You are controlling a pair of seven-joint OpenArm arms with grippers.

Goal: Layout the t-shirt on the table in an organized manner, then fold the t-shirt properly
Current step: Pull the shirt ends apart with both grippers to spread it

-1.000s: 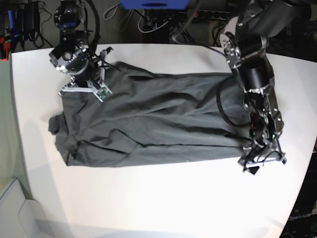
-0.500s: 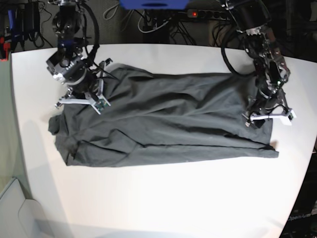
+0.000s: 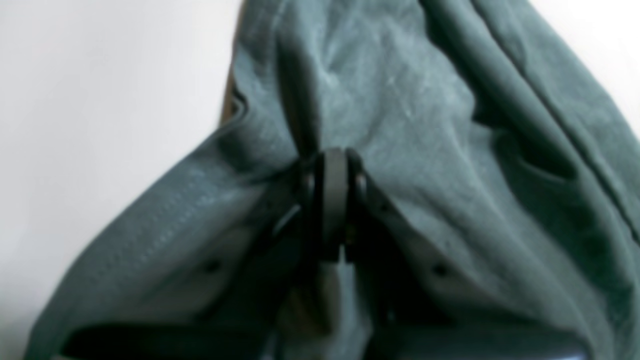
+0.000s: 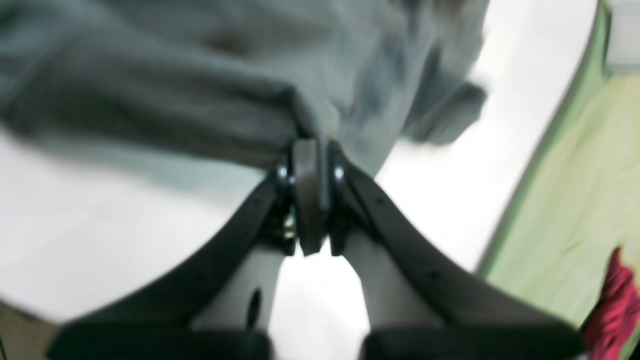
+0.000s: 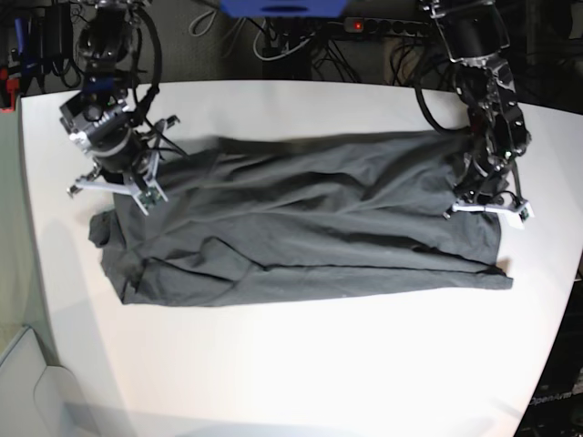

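Shirt (image 5: 301, 218): dark grey, spread lengthwise across the middle of the white worktop (image 5: 301, 364), already doubled along its length, ridges and slack running through the cloth. One end, with a bunched sleeve, at the base view's left; other end at that view's right, lower corner lying flat and free.

Left end effector (image 5: 485, 202): at the shirt's end on the base view's right. Closed tight on a pinch of shirt, cloth gathered into the fingertips (image 3: 334, 185) in the wrist view.

Right end effector (image 5: 117, 182): at the shirt's upper corner on the base view's left. Likewise clamped on cloth, fabric drawn up into the closed tips (image 4: 307, 172); bare worktop showing beneath.

Step in hand, judged: layout or smoothing, both ends gripped, cloth between not yet taut. Could equally be the start of a fold; not settled by these views.

Next move, judged: both grippers opening to let go of the shirt. Risks: thin pinch slipping from either grip; free lower corner dragging askew.
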